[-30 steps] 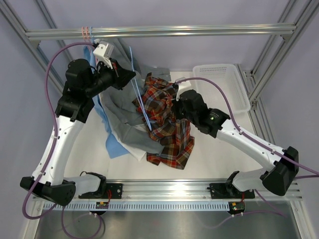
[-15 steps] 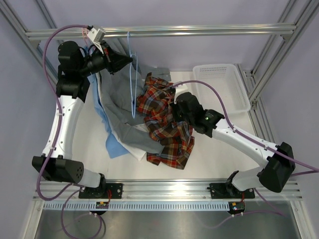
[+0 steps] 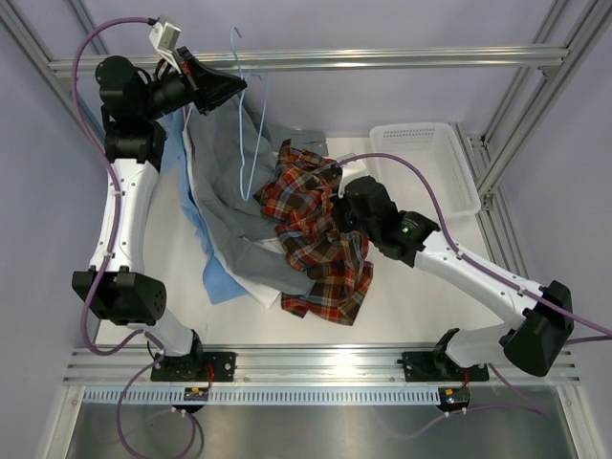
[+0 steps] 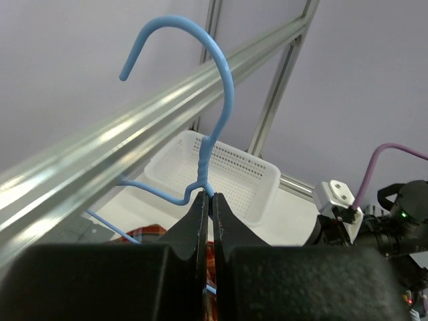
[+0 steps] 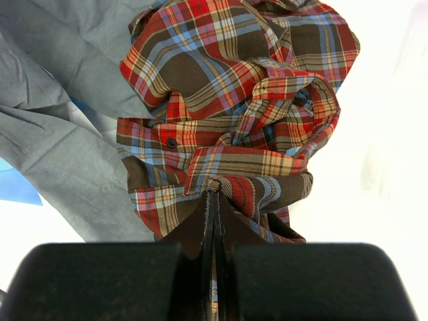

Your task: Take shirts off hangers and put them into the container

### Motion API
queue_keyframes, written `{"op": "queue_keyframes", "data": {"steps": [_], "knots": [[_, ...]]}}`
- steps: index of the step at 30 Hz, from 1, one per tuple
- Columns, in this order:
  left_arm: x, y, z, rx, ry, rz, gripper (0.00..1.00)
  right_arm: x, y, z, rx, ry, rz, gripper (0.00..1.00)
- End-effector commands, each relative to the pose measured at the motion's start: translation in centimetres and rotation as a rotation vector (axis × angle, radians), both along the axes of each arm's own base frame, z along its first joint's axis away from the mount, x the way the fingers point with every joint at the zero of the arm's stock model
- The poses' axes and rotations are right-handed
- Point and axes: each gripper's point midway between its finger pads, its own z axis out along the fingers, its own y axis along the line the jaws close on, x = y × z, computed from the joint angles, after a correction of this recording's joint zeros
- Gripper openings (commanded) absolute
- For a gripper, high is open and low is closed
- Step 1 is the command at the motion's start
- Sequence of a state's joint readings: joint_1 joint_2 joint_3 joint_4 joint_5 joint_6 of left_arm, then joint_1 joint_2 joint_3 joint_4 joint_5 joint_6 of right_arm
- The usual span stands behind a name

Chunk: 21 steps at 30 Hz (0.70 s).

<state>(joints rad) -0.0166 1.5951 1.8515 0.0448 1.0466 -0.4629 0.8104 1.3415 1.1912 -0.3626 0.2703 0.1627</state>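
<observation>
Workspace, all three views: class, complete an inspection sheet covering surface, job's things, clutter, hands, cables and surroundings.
Surface: white table, its centre-left covered by cloth.
Job's things: plaid shirt on the table; grey shirt, white shirt and light blue shirt hanging from the rail; light blue hanger held up beside the rail; basket holds no shirt.
Clutter: nothing seen.
Hands: left hand shut on the hanger's neck; right hand shut on a fold of the plaid shirt.
Cables: left purple cable and right purple cable loop along the arms; neither looks snagged.
Surroundings: aluminium frame, plain lilac walls.
</observation>
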Motion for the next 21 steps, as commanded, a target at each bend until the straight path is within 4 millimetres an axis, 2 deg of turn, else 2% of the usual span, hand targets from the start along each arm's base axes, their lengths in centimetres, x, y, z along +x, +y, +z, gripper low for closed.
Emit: {"op": "queue_keyframes", "data": {"steps": [1,5,13,17,21], "knots": [[0.0,0.4,2.0,-0.005,-0.035,-0.012,0.00,0.4,-0.4,2.7,0.047,-0.066,-0.014,0.00],[1.1,0.7,1.2,0.000,-0.015,0.033,0.00,0.3,-0.6,3.6,0.060,-0.081,-0.013,0.00],[3.4,1.1,-1.8,0.010,0.083,0.078,0.00,-0.1,-1.1,5.6,0.087,-0.112,-0.015,0.00],[4.0,1.3,-2.9,0.007,0.118,0.094,0.00,-0.2,-1.5,6.6,0.093,-0.131,-0.022,0.00],[4.1,1.4,-4.2,0.008,0.143,0.106,0.00,-0.4,-2.3,9.0,0.105,-0.172,-0.037,0.00]]}}
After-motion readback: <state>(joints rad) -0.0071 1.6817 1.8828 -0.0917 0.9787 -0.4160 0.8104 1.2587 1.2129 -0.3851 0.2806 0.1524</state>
